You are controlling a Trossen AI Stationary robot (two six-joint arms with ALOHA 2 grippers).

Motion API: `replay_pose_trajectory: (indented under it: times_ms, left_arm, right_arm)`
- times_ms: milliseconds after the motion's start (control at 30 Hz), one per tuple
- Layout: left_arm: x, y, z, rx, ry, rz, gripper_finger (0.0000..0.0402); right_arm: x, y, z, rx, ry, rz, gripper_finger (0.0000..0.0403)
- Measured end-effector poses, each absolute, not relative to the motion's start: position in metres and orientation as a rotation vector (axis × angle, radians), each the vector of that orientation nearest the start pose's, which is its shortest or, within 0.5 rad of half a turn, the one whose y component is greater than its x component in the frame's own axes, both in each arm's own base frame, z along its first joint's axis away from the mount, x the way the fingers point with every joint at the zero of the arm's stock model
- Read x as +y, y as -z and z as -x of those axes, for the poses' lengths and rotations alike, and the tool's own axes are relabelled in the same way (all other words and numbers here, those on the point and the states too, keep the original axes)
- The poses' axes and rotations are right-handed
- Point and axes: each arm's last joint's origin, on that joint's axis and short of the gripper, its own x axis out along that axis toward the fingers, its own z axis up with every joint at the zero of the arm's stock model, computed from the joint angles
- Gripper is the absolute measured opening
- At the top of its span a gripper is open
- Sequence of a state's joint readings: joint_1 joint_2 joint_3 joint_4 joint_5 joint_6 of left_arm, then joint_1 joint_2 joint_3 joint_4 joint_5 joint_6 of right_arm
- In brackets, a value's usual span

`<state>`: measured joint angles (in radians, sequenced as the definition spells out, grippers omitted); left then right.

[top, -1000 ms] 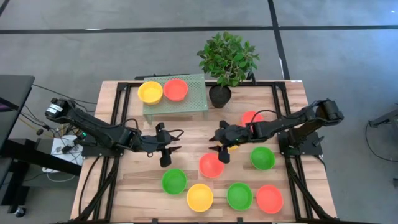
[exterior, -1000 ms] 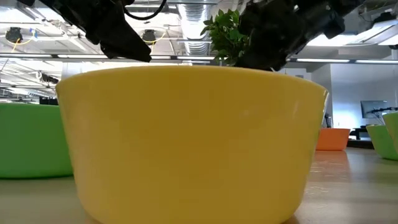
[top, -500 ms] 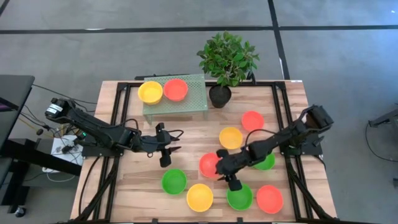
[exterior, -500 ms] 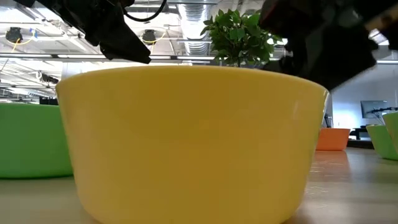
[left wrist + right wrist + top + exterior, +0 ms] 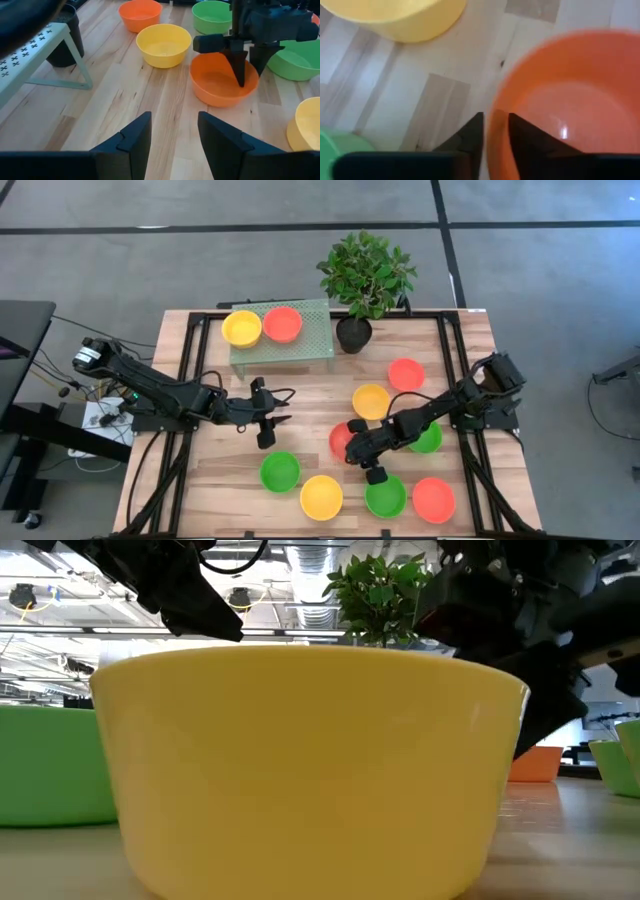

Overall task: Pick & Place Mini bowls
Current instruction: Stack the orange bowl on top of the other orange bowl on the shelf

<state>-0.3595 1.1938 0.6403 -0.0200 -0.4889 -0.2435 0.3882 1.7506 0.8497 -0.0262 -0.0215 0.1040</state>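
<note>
- The right hand (image 5: 492, 137) stood at the near rim of the red-orange bowl (image 5: 341, 440) in the middle of the desk (image 5: 300, 390), one finger inside the wall and one outside, not yet pinched on it.
- The left hand (image 5: 266, 423) hovered open and empty over bare wood, well apart from that bowl.
- Other mini bowls lay scattered: a yellow bowl (image 5: 371, 401) and another red one (image 5: 406, 374) beyond the right arm, a front row of green, yellow, green and red, and two more on the mesh shelf (image 5: 281, 345).
- Risk, as I judged it: the grip took only a thin, glossy wall, so the bowl could tip or slip out on lifting; a sideways nudge could also slide it into the neighbouring bowls.
- The right wrist view showed the rim between the fingers, which the high view hid under the arm.
- The low view was almost filled by the front yellow bowl (image 5: 300, 770) and gave nothing on the grasp.
</note>
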Motion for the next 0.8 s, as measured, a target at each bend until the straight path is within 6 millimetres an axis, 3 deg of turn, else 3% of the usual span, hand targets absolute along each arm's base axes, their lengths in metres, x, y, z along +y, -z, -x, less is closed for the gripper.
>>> replay_pose_trajectory:
  times_ms: [133, 267, 467, 633, 800]
  left_arm:
    - [-0.072, -0.221, -0.231, 0.500, -0.188, 0.003, 0.0163]
    - [-0.072, -0.221, -0.231, 0.497, -0.187, 0.005, 0.0163]
    - [-0.079, -0.229, -0.224, 0.466, -0.155, 0.033, 0.0163]
    - [-0.081, -0.245, -0.212, 0.399, -0.125, 0.064, 0.0163]
    - [-0.076, -0.264, -0.199, 0.305, -0.163, 0.089, 0.0163]
  right_arm:
    - [0.120, -0.139, -0.300, 0.905, -0.330, 0.084, 0.0014]
    - [0.115, -0.156, -0.299, 0.851, -0.336, 0.133, 0.0017]
    - [0.095, -0.218, -0.307, 0.725, -0.167, 0.204, 0.0006]
    - [0.076, -0.269, -0.321, 0.573, -0.129, 0.339, 0.0010]
    - [0.050, -0.286, -0.346, 0.592, -0.068, 0.396, 0.0004]
